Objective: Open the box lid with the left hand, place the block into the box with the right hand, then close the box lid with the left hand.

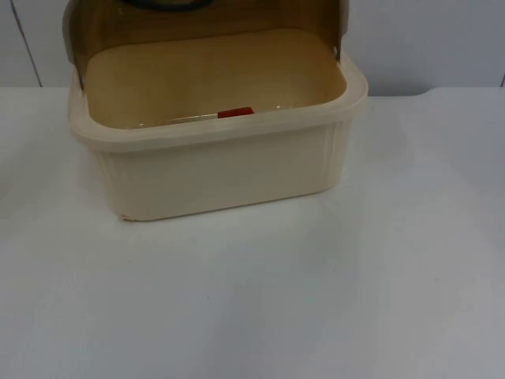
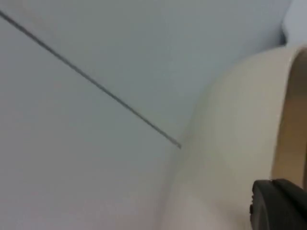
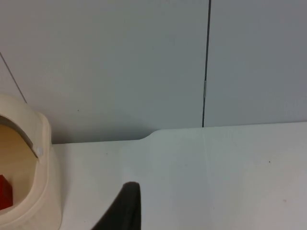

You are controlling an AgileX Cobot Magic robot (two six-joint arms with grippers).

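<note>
one black fingertip of the left gripper, seen in the left wrist view close beside the box's rounded outer wall; its spread cannot be told, nor whether it has hold of anything.
one black fingertip of the right gripper, over bare table just beside the box's corner, well clear of the block; nothing between its fingers that can be seen, opening not determinable. this arm appears to be waiting.

item, block: one, red, small. lies inside the box on its floor, close against the front wall, only its top edge visible over the rim. judged rigid and light. placing step looks done.

item, box: one, cream plastic, ribbed walls, rounded corners, thick rim. stands on the table at the back, near the partition wall. judged stiff, light, smooth and somewhat slippery; likely to slide if pushed sideways.

item, lid: one, tinted translucent brown, hinged at the rear, standing raised and open. judged thin and slightly flexible. best taken at its free front edge or handle and swung down gently; closing is the step remaining.

item, table: one, white.

item, partition wall: one, grey, with a vertical seam.
</note>
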